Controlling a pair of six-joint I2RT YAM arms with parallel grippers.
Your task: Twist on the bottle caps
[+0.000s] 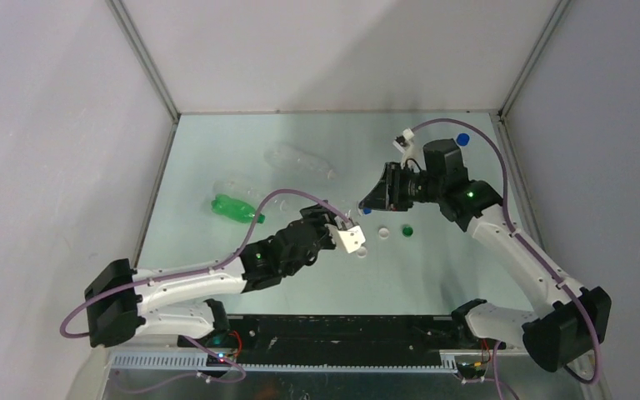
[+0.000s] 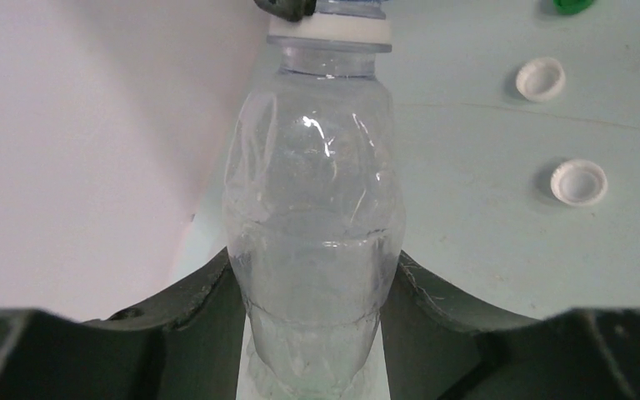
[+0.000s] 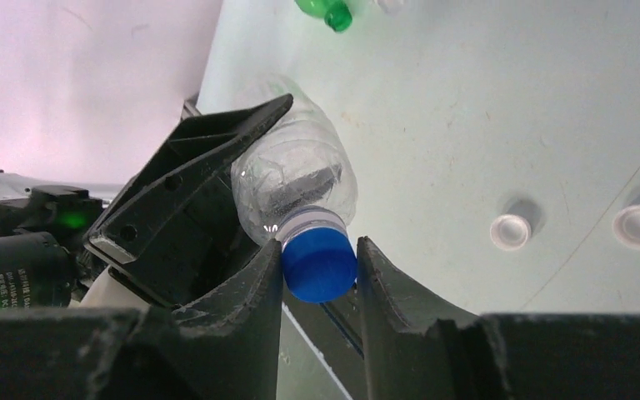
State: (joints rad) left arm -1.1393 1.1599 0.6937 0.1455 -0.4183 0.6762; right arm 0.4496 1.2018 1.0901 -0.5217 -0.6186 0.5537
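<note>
My left gripper [image 2: 315, 260] is shut on the lower body of a clear bottle [image 2: 312, 175], held off the table with its neck towards the right gripper. My right gripper [image 3: 318, 247] is partly open around a blue cap [image 3: 320, 265] that sits on this bottle's neck [image 3: 296, 179]. In the top view the two grippers meet mid-table, the left [image 1: 342, 225] and the right [image 1: 372, 202]. A green bottle [image 1: 235, 208] and two clear bottles [image 1: 300, 160] [image 1: 237, 185] lie at the back left. No labelled bottle shows.
Two white caps [image 1: 383, 233] [image 1: 360, 251] and a green cap [image 1: 407, 230] lie on the table just right of the left gripper. A second blue cap [image 1: 462, 139] lies at the back right corner. Walls close the table on three sides.
</note>
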